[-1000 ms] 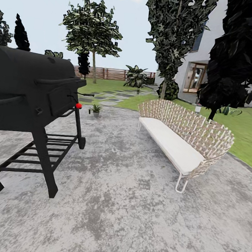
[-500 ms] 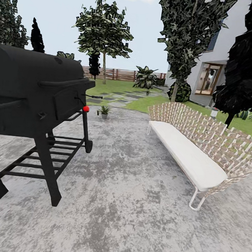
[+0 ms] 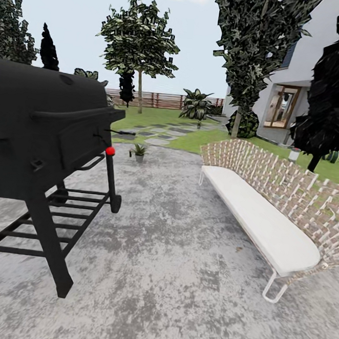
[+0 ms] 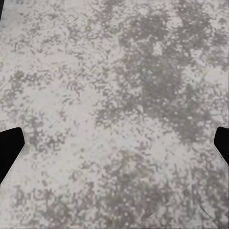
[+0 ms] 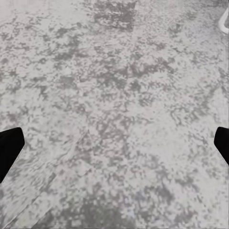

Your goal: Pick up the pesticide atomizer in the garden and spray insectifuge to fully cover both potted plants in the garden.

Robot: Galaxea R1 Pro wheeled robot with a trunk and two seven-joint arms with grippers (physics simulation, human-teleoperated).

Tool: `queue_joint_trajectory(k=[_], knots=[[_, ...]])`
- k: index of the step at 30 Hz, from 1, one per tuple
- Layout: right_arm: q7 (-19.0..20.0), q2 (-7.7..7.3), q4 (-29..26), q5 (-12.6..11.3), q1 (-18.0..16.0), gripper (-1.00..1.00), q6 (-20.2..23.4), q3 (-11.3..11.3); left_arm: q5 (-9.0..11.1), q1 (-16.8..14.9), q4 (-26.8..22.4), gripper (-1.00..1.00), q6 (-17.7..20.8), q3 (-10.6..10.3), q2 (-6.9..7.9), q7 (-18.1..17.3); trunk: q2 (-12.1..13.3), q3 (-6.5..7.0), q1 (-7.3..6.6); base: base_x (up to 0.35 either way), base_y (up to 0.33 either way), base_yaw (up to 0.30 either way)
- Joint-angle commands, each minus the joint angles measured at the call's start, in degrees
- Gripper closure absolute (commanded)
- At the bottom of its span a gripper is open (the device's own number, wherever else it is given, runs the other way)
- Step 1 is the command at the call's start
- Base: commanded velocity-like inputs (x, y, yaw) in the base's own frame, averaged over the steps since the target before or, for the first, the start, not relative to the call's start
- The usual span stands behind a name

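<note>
Grey mottled paving point(image 3: 181, 273) underfoot; robot in transit across garden, arms hanging down. Left gripper point(image 4: 114, 143) fingers spread wide, empty, aimed at paving; right gripper point(image 5: 114, 143) likewise apart, empty. Black grill point(image 3: 43, 143) at left, woven bench point(image 3: 269, 204) at right. One small potted plant point(image 3: 138, 151) at far paving edge, near stepping stones point(image 3: 157, 132). Pesticide atomizer location: cannot tell. No readable writing or labels.

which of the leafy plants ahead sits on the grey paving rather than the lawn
The small green rosette plant in a pot, beside the black grill; the larger striped-leaf plant stands back on the grass.
</note>
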Motion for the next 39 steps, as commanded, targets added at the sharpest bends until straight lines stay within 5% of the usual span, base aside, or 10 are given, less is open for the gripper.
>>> queue_joint_trajectory(k=[1, 39], knots=[[0.0, 0.01, 0.0, 0.0, 0.0, -1.0, -0.2, -0.1, -0.1, 0.0, 0.0, -1.0, -0.2, 0.0, 0.02, 0.1, 0.0, -0.05, 0.03, 0.339, 0.0, 0.0], [0.0, 0.01, 0.0, 0.0, 0.0, -1.0, -0.2, -0.1, -0.1, 0.0, 0.0, -1.0, -0.2, -0.1, 0.04, 0.1, 0.0, -0.05, 0.03, 0.34, 0.0, 0.0]])
